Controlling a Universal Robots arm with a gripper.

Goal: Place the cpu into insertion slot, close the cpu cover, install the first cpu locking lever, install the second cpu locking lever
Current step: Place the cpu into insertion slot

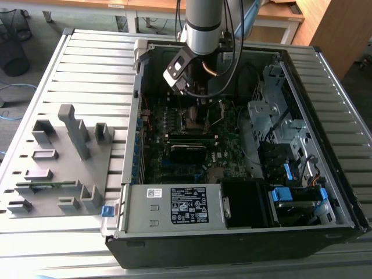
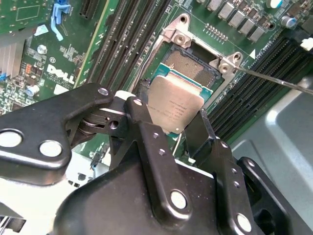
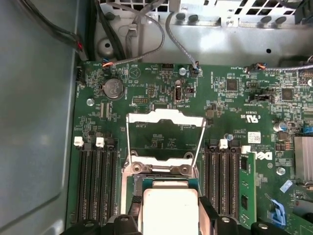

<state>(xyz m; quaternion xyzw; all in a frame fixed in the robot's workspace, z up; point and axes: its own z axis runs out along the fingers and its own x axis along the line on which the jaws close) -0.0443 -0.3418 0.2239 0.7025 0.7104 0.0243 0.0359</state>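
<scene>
My gripper is shut on the cpu, a flat silver-grey square pinched at two opposite edges by the black fingers. It hangs just above the insertion slot, partly over the slot's dark contact field and slightly tilted. In the first wrist view the cpu sits between the gripper fingers, and past it the cpu cover stands swung open as a silver frame over the green board. A thin lever rod sticks out beside the slot. In the exterior view the gripper is low inside the open computer case.
Long black memory slots flank the slot on both sides, one holding a green module. The case walls, drive cage and loose cables ring the motherboard. A grey fixture block lies at the exterior view's left.
</scene>
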